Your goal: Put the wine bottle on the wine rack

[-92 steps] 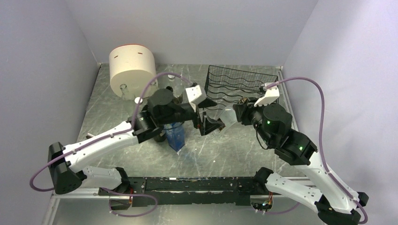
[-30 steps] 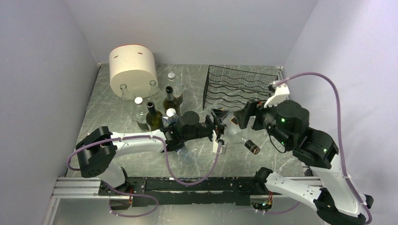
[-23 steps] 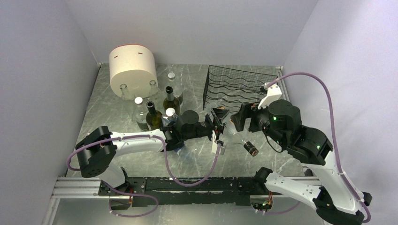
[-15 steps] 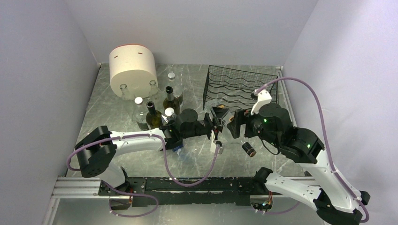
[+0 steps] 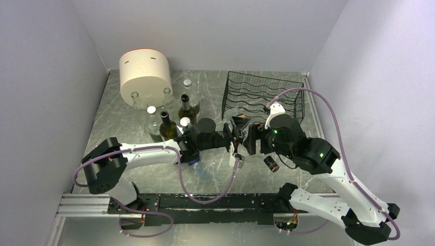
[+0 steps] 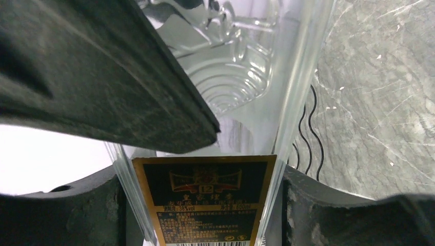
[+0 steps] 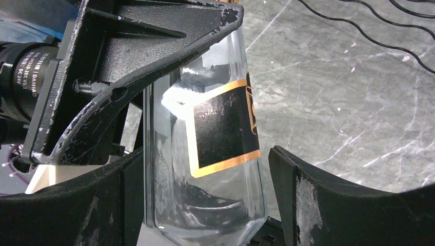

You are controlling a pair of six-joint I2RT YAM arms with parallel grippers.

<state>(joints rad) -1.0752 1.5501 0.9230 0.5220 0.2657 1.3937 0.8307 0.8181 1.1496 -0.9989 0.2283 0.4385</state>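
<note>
The wine bottle is clear glass with a black and gold label. It is held off the table in front of the black wire wine rack, its dark cap pointing toward the near right. My left gripper is shut on the bottle's body, with a finger pressed on each side. My right gripper straddles the same bottle near its shoulder. Its left finger lies against the glass, and its right finger stands a small gap off it.
A cream cylindrical container stands at the back left, with several upright bottles in front of it. A blue object lies under my left arm. Walls close in the table on three sides.
My right arm has swung left, bringing its gripper from beside the bottle to around it. The left gripper has taken hold of the bottle.
</note>
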